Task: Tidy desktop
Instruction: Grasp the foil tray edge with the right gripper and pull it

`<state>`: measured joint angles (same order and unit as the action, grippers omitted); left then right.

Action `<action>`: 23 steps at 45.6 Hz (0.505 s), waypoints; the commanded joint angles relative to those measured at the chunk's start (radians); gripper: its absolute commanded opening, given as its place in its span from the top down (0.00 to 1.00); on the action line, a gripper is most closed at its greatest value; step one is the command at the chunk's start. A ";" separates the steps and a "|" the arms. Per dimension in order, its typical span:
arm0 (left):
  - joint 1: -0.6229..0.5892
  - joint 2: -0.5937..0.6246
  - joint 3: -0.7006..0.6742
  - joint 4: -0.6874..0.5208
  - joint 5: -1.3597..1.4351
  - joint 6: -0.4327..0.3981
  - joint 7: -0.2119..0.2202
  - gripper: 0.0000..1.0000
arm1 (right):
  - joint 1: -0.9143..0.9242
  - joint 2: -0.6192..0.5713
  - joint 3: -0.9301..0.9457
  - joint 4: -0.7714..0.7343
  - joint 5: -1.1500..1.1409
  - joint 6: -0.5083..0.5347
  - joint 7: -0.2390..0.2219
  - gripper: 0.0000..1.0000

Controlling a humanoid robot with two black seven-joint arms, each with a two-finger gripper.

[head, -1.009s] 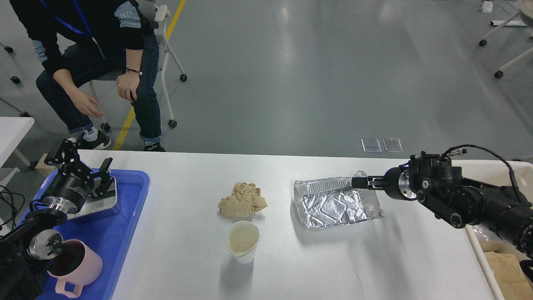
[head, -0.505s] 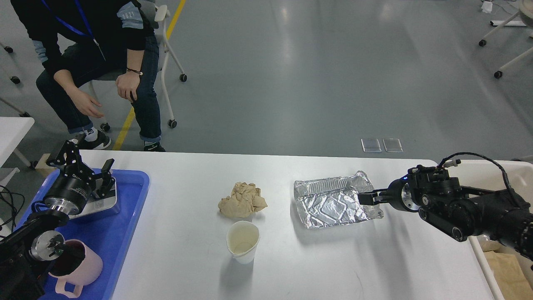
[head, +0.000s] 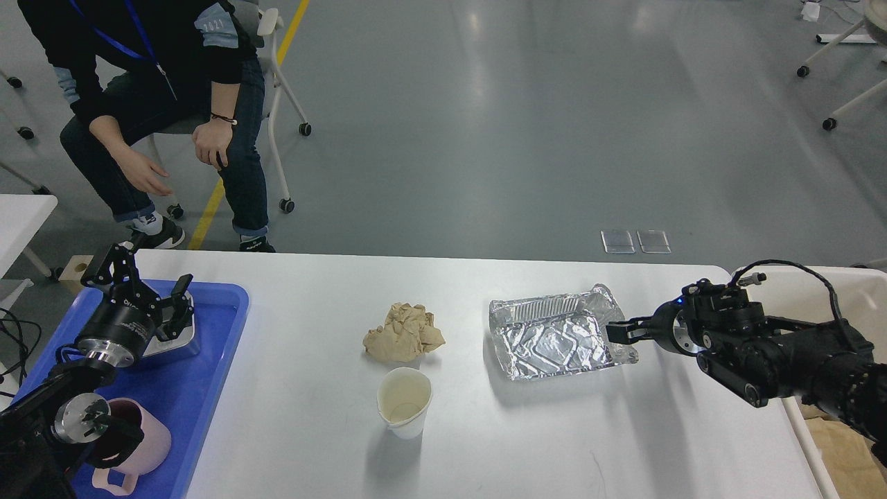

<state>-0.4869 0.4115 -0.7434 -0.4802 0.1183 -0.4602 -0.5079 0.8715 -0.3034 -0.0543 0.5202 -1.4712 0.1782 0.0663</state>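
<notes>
right hand [head: 619, 331] reaches open for the foil tray [head: 554, 338] at its 3 o'clock rim on the worktop [head: 312, 430]; next, i judge, pinch and lift toward the bin [head: 804, 277].

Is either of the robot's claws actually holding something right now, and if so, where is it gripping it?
The right gripper is open at the foil tray's right rim, not yet holding it. The left gripper is open above the metal box, holding nothing.

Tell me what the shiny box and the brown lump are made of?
The shiny tray looks like thin aluminium foil: silvery, mirror-bright and creased all over. The brown lump seems to be crumpled paper, maybe a napkin or bag: dull tan, with soft folds and no shine.
</notes>
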 commanded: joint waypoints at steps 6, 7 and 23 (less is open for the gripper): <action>0.014 0.001 -0.001 0.000 0.000 0.000 0.000 0.02 | 0.001 0.017 -0.048 0.000 0.009 0.001 0.006 0.33; 0.014 0.001 -0.001 0.000 0.000 0.000 0.000 0.02 | 0.001 0.017 -0.048 0.000 0.011 0.003 0.006 0.41; 0.016 0.001 -0.001 0.000 0.000 0.000 0.000 0.02 | 0.000 0.017 -0.052 0.003 0.063 0.006 0.006 1.00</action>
<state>-0.4711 0.4141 -0.7440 -0.4802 0.1181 -0.4599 -0.5078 0.8677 -0.2868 -0.1058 0.5247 -1.4293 0.1840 0.0721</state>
